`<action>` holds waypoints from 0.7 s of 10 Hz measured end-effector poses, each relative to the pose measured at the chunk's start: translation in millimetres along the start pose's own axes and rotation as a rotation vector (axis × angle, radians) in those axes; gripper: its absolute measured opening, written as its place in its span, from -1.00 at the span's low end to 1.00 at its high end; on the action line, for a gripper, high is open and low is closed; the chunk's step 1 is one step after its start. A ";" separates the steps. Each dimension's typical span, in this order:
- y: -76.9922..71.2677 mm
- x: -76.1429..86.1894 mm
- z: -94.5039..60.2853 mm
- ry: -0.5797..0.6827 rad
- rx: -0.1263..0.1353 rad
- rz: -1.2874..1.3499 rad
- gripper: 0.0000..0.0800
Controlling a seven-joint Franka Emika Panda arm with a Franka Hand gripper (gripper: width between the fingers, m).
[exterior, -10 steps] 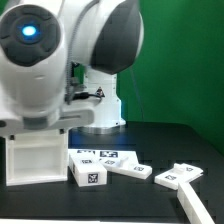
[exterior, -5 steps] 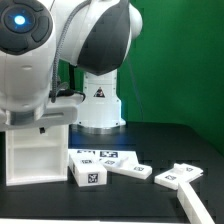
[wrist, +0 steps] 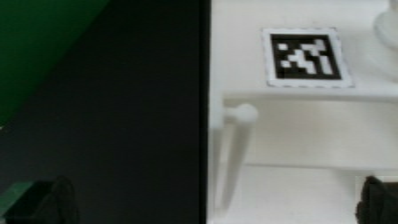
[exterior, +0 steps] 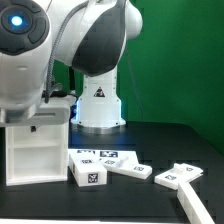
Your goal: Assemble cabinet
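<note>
Cabinet point(exterior: 35, 152) stands on black table point(exterior: 170, 138) at exterior view's left, directly under big arm point(exterior: 60, 60) that hides much of it. 3 loose tagged panels point(exterior: 130, 167) lie near its foot, the nearest just beside it; marker board point(exterior: 108, 154) lies flat behind them. Long white piece lies toward exterior view's right edge. Wrist view: gripper point(wrist: 210, 200) spread wide above cabinet edge, with knob point(wrist: 237, 113) and 1 tag point(wrist: 302, 57) on the white face. Cabinet inside hidden.
</note>
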State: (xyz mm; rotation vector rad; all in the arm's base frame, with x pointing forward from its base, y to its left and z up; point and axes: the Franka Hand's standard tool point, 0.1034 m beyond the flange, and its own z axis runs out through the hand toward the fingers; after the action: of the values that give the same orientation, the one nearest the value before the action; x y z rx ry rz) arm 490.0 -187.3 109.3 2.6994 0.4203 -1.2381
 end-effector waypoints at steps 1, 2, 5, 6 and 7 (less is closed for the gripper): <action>-1.3 -0.8 1.6 -0.002 0.005 -0.002 0.99; -1.8 0.2 2.1 -0.003 0.005 -0.004 0.99; 4.3 0.3 8.6 -0.041 -0.015 0.002 0.99; 6.9 5.9 14.4 -0.097 -0.048 0.027 0.99; -0.1 14.8 24.1 -0.135 -0.058 0.087 0.99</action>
State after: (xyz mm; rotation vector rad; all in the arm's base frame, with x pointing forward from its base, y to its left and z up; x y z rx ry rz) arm 481.8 -190.2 82.3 2.5383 0.3134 -1.3521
